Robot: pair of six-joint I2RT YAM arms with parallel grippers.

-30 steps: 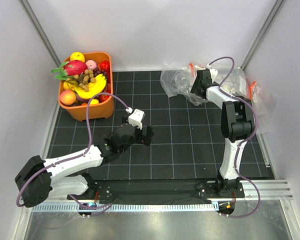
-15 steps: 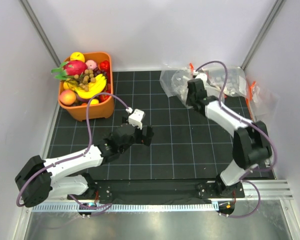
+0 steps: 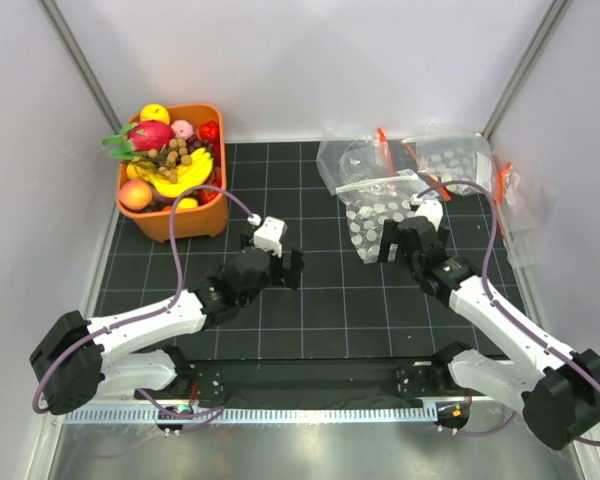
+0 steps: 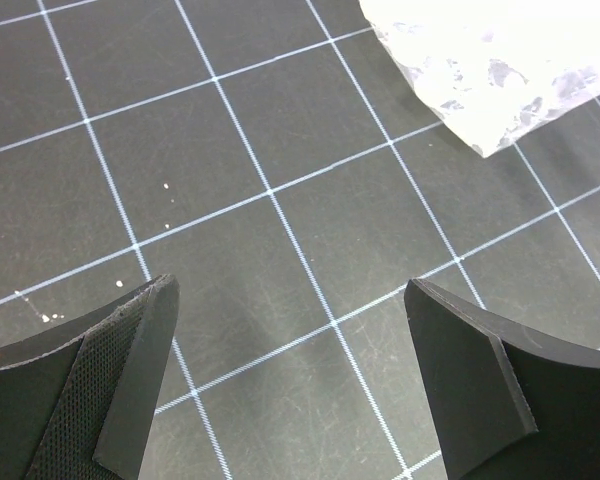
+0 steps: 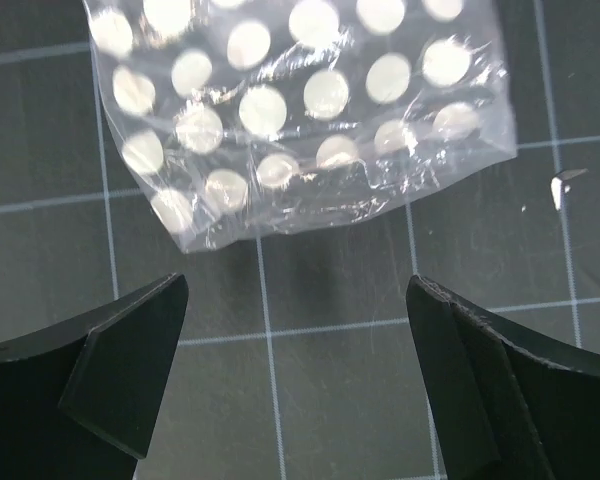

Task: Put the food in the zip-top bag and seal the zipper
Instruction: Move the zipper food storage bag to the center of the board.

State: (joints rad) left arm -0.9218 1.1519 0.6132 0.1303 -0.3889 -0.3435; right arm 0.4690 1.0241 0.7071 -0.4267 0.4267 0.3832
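The food lies in an orange basket (image 3: 170, 225) at the back left: a yellow banana bunch (image 3: 183, 172), a brown ball cluster (image 3: 176, 154) and a peach (image 3: 134, 193). The zip-top bag (image 3: 378, 208), clear with pale dots, lies flat on the black mat right of centre. In the right wrist view the bag (image 5: 300, 110) lies just beyond my open right gripper (image 5: 295, 292), not touching it. From above, the right gripper (image 3: 388, 243) sits at the bag's near edge. My left gripper (image 3: 288, 268) hovers open and empty (image 4: 288, 292) mid-mat; a crinkly bag corner (image 4: 500, 60) shows ahead. The zipper is too faint to judge.
More plastic bags are piled at the back right: a dotted one (image 3: 445, 155), a clear one (image 3: 348, 160) and one against the right wall (image 3: 522, 200). A magenta dragon fruit (image 3: 148, 133) tops the basket. Walls close in the mat on three sides.
My right arm swung from the bag pile at the back toward the near middle, pulled one dotted bag out onto the mat and let go of it. The left arm barely moved.
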